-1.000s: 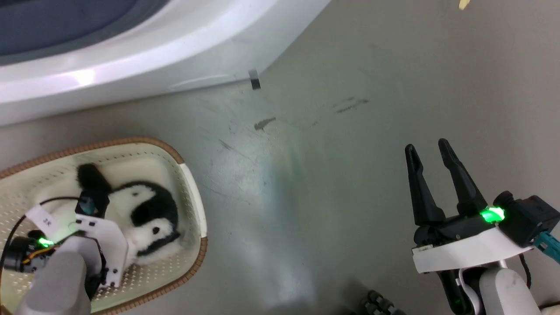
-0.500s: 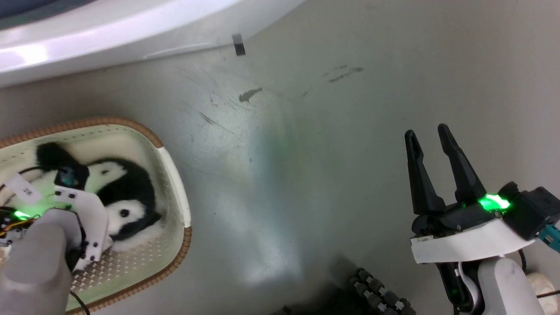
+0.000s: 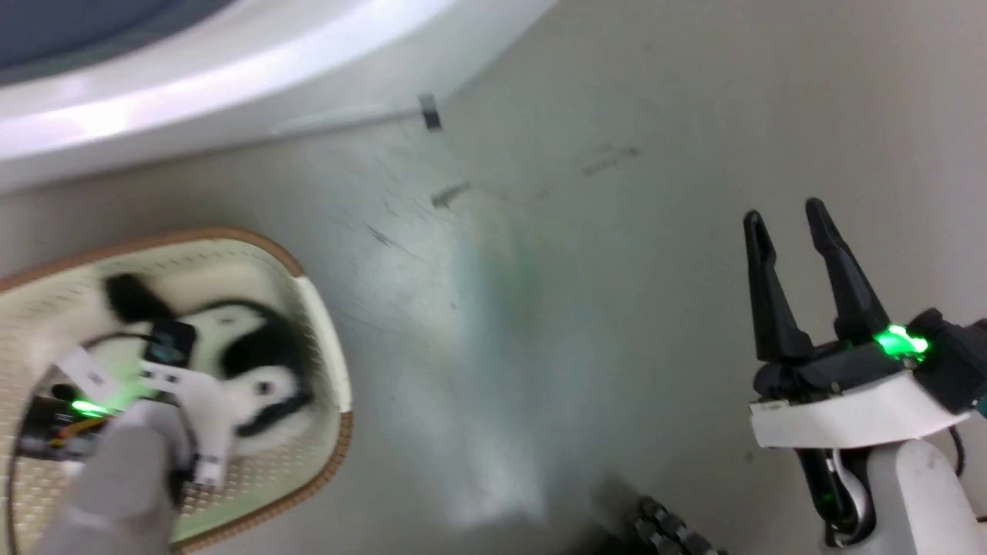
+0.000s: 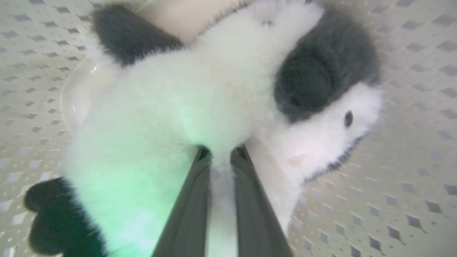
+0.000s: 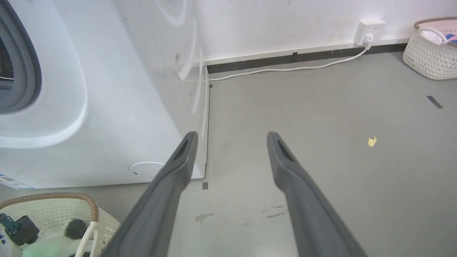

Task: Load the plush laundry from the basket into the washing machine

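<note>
The plush toy lies in the basket [image 3: 325,339] by the washer [image 3: 231,85]; the left gripper [image 4: 221,152] pinches its white fur tight; the right gripper [image 3: 785,214] hangs over the floor [image 3: 586,308], fingers wide apart.

**A:** so what's actually sitting on the floor [image 3: 586,308]?

**B:** it's grey with dark scuff marks [image 3: 451,195]. The washing machine [image 5: 117,107] stands on it, with the basket [image 3: 231,235] near its front. There's a white lattice basket [image 5: 428,60] by the wall, a white cable [image 5: 285,69], and a yellow scrap [image 5: 372,141].
</note>
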`<state>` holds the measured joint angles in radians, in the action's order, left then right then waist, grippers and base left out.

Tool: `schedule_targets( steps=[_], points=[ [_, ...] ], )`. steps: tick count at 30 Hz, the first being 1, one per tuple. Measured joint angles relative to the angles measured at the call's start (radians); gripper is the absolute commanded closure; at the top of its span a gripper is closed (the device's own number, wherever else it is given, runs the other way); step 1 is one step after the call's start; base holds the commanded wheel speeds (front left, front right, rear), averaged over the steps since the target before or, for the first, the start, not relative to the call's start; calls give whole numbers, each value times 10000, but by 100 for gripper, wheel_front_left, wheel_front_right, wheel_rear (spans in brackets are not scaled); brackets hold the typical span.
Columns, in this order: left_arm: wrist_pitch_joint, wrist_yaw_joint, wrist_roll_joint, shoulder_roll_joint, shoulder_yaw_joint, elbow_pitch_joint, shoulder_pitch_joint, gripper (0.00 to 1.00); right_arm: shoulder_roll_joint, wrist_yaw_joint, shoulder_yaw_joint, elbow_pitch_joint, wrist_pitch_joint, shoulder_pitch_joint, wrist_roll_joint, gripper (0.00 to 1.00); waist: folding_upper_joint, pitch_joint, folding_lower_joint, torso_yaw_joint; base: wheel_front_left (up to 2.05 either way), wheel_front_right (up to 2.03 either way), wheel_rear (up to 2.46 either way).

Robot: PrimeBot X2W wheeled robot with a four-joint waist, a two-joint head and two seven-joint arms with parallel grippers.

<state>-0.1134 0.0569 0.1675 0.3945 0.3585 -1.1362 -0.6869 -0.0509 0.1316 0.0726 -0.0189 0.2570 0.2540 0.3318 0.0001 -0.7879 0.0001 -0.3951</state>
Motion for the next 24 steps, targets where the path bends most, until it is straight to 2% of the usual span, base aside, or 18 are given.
schedule_targets(
  steps=[3, 4, 9, 10, 12, 14, 15, 16, 17, 19, 20, 22, 23, 24],
  points=[
    [869, -21, 228, -594, -48, -96, 215, 100, 2, 0, -341, 50, 0, -192, -426, 0, 0, 565, 0, 246, 0, 0, 0],
    [1423, -13, 426, -989, -98, -217, 440, 100, 0, 0, -518, 105, 0, -422, -709, 0, 0, 1007, -1, 433, 0, 0, 0],
    [2472, 107, 662, -1473, -119, -441, 1032, 100, -2, 0, -786, 265, 0, -844, -1101, 0, 0, 1962, -1, 851, 0, 0, 0],
    [3346, 267, 819, -1693, -136, -525, 1618, 100, -2, 0, -920, 291, 0, -1173, -1361, 0, 0, 2951, -2, 1337, 0, 0, 0],
    [3624, 343, 1005, -1885, -215, -69, 2184, 100, 2, 0, -970, 347, 2, -1624, -1509, 0, 0, 3903, -3, 1842, 0, 0, 0],
    [3624, 343, 1024, -1896, -242, 190, 2364, 100, 0, 0, -988, 360, 0, -1716, -1538, 0, 0, 4136, -3, 1970, 0, 0, 0],
    [3624, 339, 1028, -1866, -353, 1053, 2810, 100, 0, 0, -1026, 389, 2, -1903, -1584, 0, 0, 4574, -4, 2212, 0, 0, 0],
    [3624, 339, 1028, -1866, -353, 1053, 2810, 100, 0, 0, -1026, 389, 2, -1903, -1584, 0, 0, 4574, -4, 2212, 0, 0, 0],
    [3657, 334, 1024, -1852, -508, 2071, 3293, 100, 0, 0, -1070, 410, 2, -2081, -1593, 0, 0, 4990, -4, 2448, 0, 0, 0],
    [3687, 397, 1074, -1879, -644, 3089, 3844, 100, 0, 0, -1087, 420, 2, -2249, -1641, 0, 0, 5378, -4, 2662, 0, 0, 0],
    [3693, 314, 1049, -1870, -1022, 4627, 4675, 100, 0, 0, -1116, 424, 2, -2453, -1655, 0, 0, 5882, -5, 2943, 0, 0, 0],
    [3693, 245, 970, -1858, -1346, 5753, 5125, 100, 0, 0, -1137, 418, 2, -2513, -1653, 0, 0, 6132, -5, 3112, 0, 0, 0],
    [3695, 307, 1003, -1977, -1753, 7269, 5600, 100, 2, 0, -1164, 391, 2, -2569, -1653, 0, 0, 6383, -4, 3307, 0, 0, 0],
    [3693, 320, 1011, -2040, -1887, 7666, 5723, 100, 0, 0, -1174, 380, 2, -2598, -1653, 0, 0, 6430, -4, 3358, 0, 0, 0]
  ],
)
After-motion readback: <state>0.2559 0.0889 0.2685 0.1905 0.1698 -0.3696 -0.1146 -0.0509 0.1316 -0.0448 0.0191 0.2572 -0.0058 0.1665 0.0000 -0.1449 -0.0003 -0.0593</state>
